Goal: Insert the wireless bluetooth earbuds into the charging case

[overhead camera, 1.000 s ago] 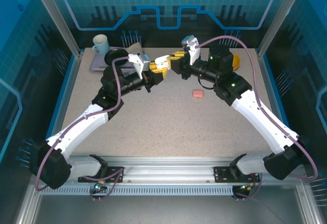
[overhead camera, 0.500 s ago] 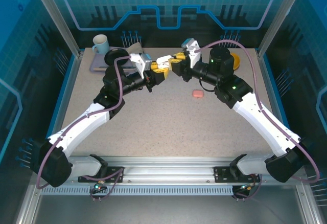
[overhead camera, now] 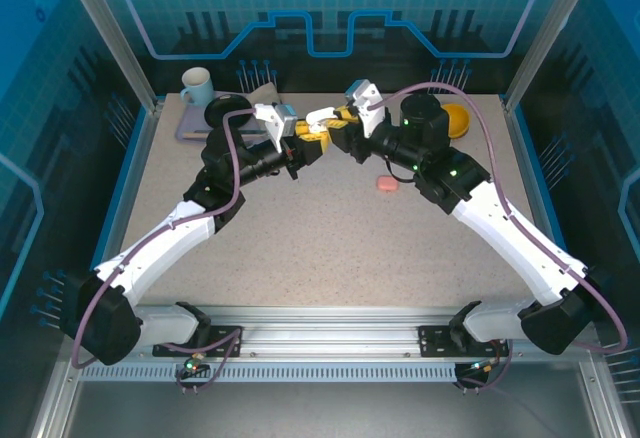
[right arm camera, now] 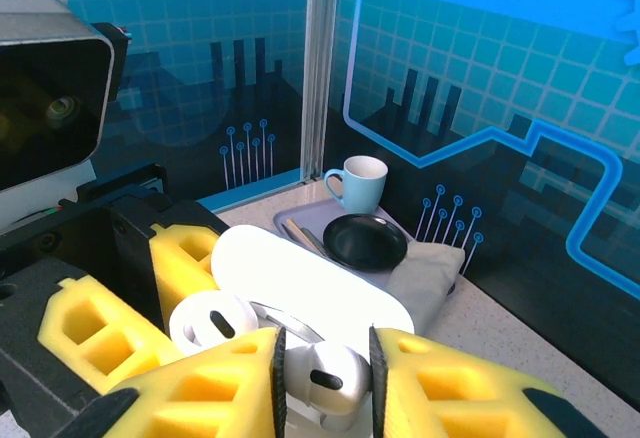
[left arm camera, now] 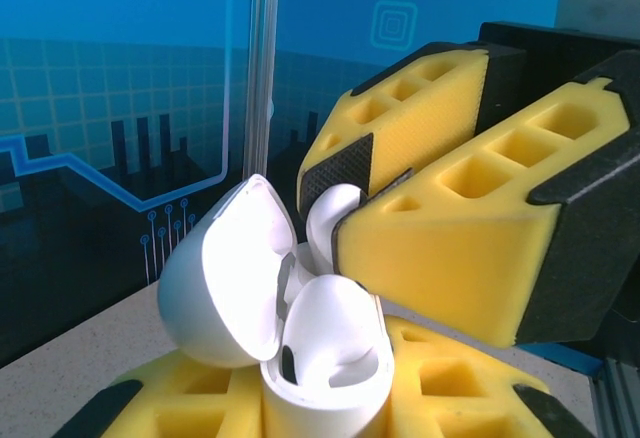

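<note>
Right fingers around white earbud

The charging case and earbud were smooth, glossy white plastic. The right hand wore matt yellow foam pads. The counter under the case looked speckled, matt.

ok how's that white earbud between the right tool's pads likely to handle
The white earbud looks glossy and rounded, so probably slippery and apt to roll. It is tiny beside the charging case, so likely very light. Foam pads on the right tool probably help hold it.
</note>
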{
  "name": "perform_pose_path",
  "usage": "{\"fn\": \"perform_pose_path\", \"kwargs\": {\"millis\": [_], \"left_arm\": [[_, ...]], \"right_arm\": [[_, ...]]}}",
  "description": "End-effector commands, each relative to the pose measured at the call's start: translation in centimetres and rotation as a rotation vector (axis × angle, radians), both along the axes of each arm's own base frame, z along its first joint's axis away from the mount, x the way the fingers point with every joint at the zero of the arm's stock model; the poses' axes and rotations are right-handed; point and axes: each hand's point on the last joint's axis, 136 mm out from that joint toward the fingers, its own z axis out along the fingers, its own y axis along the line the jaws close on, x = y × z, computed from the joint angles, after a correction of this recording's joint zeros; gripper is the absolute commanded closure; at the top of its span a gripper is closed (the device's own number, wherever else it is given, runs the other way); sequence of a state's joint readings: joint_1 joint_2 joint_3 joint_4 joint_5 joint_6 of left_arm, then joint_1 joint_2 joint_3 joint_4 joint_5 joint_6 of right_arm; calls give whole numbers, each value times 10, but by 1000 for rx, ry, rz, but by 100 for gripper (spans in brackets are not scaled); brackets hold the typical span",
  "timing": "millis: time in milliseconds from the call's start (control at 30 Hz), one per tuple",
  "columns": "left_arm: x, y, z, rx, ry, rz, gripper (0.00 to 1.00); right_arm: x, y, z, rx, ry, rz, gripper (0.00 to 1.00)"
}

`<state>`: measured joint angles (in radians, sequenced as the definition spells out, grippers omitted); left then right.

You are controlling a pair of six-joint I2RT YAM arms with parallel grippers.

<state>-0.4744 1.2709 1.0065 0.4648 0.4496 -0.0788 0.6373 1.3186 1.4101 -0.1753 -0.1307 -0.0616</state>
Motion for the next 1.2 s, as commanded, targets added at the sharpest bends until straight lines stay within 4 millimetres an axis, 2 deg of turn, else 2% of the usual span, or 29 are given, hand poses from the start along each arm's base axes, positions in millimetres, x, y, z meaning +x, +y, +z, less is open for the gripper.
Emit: {"fn": "perform_pose_path", "kwargs": {"millis": [0,400,767,1167], "left_arm": [[1,2,31,-54,-85,19,100],[2,1,26,-53,-72,18,100],[3,1,22,-46,-65,22,100],[6,1,14,-40,-55,28,100]], "right_arm": [[-12,15,1,-17,4,59,66],[-8,5,22,7,-35,1,54],[-9,-9,35,63,-28,-26,30],[-6,-45,53,196,10,-93,26]]}}
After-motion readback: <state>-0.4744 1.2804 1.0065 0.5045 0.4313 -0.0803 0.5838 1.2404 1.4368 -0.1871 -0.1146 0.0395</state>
